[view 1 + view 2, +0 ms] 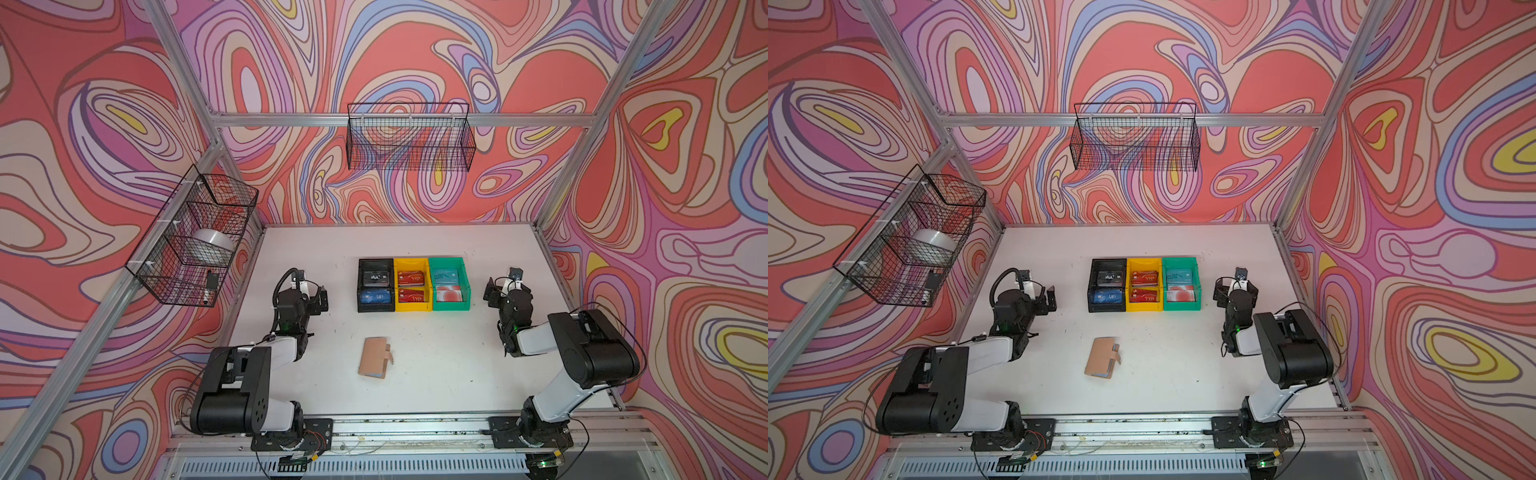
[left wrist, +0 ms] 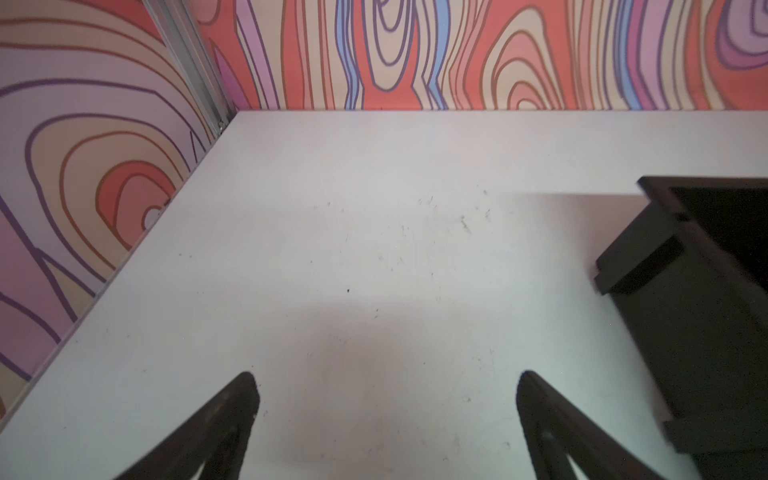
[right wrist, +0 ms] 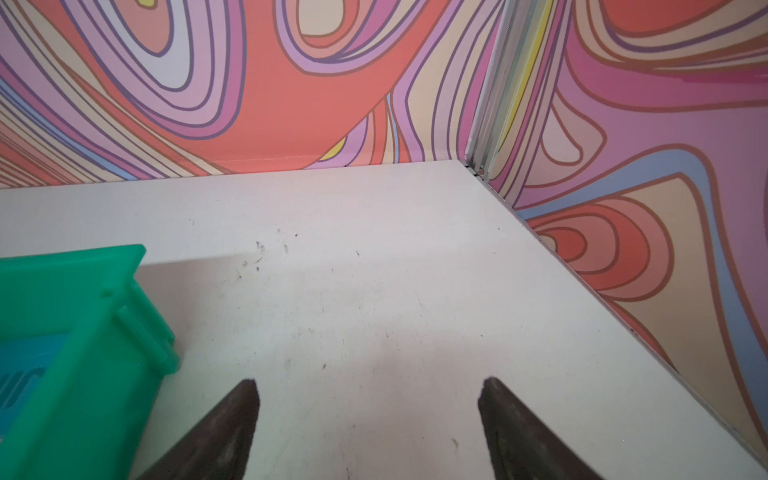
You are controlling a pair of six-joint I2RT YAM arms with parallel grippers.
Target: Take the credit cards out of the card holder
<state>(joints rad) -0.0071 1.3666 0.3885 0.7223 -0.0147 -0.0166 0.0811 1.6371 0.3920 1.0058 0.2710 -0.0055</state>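
One tan-brown card holder lies closed and flat on the white table, a little toward six o'clock from the table's middle. Its small snap tab folds over the three o'clock edge, and a bluish sliver shows at its six o'clock end. Bare table surrounds it on every side and nothing touches it.

At twelve o'clock from it, well apart, three bins stand touching in a row: one black bin, one yellow bin and one green bin. Six credit cards lie inside, two per bin:
- a black card and a blue card
- two red cards
- a teal card and a whitish card with a red blotch

At ten o'clock from the holder, the left gripper is spread wide over bare table near the black bin, with nothing between its fingers. At two o'clock, the right gripper is also parted and empty, near the green bin. Open table lies between each arm and the holder.

Two black wire baskets hang on the walls, one at nine o'clock and one at twelve.
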